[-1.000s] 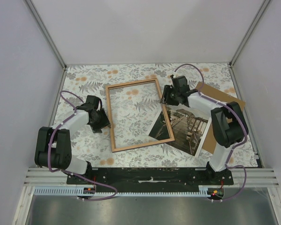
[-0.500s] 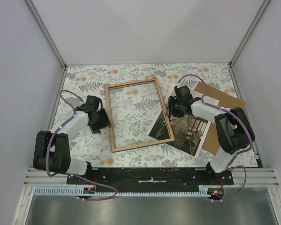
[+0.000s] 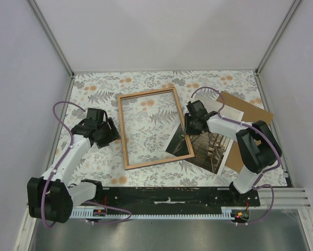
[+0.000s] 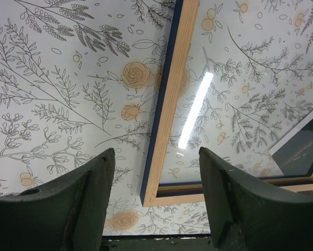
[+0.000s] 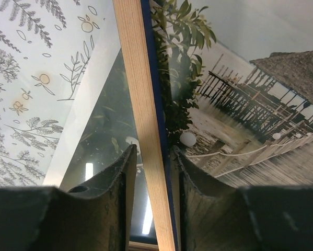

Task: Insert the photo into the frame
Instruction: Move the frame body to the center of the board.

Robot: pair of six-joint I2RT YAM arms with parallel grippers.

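Observation:
The frame (image 3: 123, 130), light wood with a dark blue outer edge, lies flat on the floral table. Its lower right corner covers part of the photo (image 3: 211, 146), a sepia pier print lying face up. My right gripper (image 3: 190, 125) straddles the frame's right rail (image 5: 135, 63), one finger inside on the glass and one outside over the photo (image 5: 261, 104). Its fingertips (image 5: 129, 157) press close against both sides of the rail. My left gripper (image 3: 110, 136) hovers open just left of the frame's left rail (image 4: 177, 78), near the lower left corner, holding nothing.
A flat brown backing board (image 3: 250, 112) lies at the right, partly under the photo and the right arm. Grey walls enclose the table on three sides. A black rail (image 3: 166, 196) with the arm bases runs along the near edge.
My right gripper slid down along the frame's right rail and narrowed around it. The left arm drew back and its jaws widened. The frame and photo stayed in place.

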